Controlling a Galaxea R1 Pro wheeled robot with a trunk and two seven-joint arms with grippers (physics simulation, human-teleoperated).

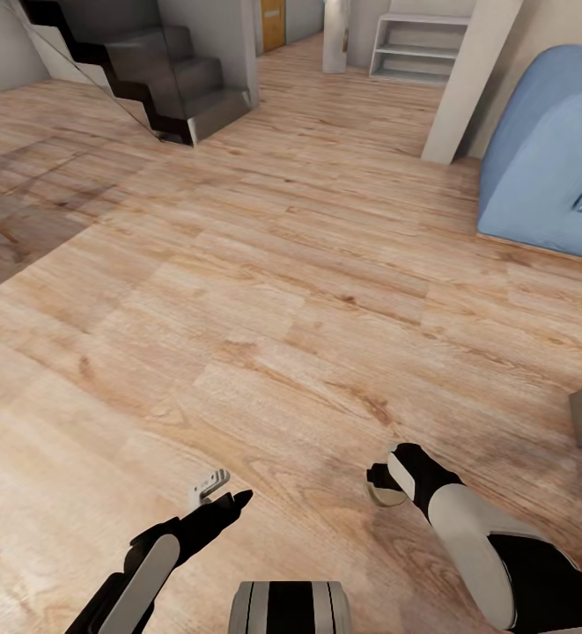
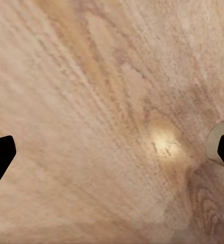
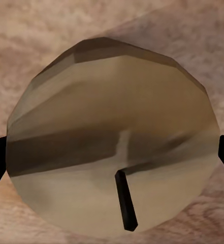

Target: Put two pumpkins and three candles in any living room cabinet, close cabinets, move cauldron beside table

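Between the fingers of the right pincer (image 1: pixel 386 486) sits a tan candle (image 3: pixel 112 137), its dark wick (image 3: pixel 126 201) facing the wrist camera, with the fingertips tight at either side of it over the wooden floor (image 1: pixel 264 291). To that pincer's left, the left pincer (image 1: pixel 229 502) hangs spread wide and empty above the floor.

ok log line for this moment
right gripper: shut on squat tan-beige candle | left gripper: open, nothing held | below: wooden plank floor | nearby: blue sofa
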